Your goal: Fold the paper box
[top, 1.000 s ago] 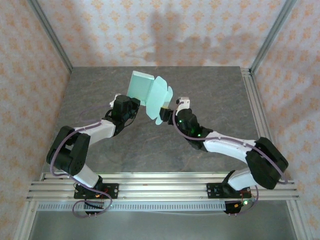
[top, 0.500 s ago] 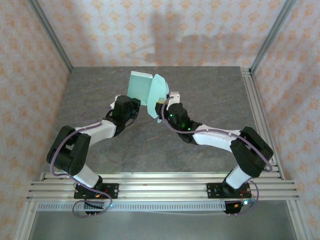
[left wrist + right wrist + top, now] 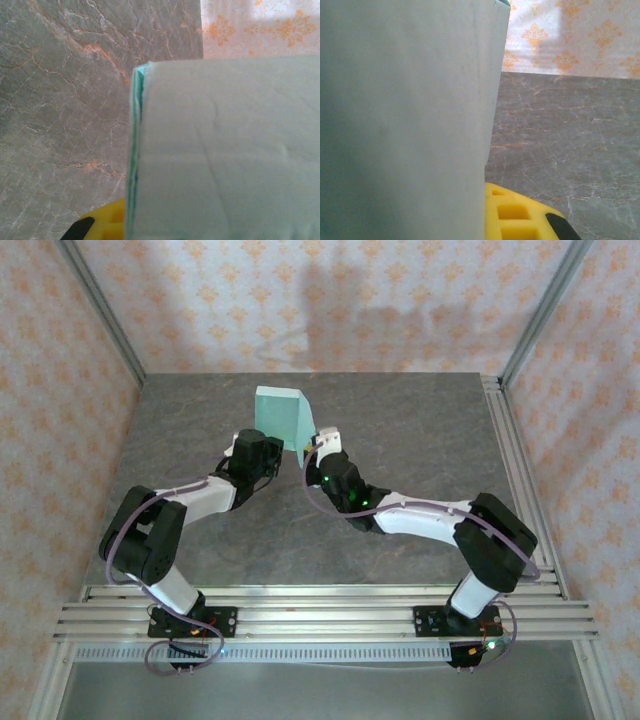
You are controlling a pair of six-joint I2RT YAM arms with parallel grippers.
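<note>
The paper box is pale mint-green card, folded at an angle and standing upright over the back middle of the table. My left gripper is shut on its lower left edge. In the left wrist view the paper box sits close up, with one yellow finger at its left edge. My right gripper is shut on the box's lower right edge. In the right wrist view the paper box covers the left half, and a yellow finger lies against its right side. The other fingers are hidden behind the card.
The grey marble table is bounded by aluminium rails on the right and at the near edge. Patterned walls close in the back and sides. Both arms meet at the box near the table's middle.
My right gripper moved left to the box and shut on it. The rounded flaps that stuck out to the right are now swung partway in, still at an angle to the box. The left arm barely moved.
</note>
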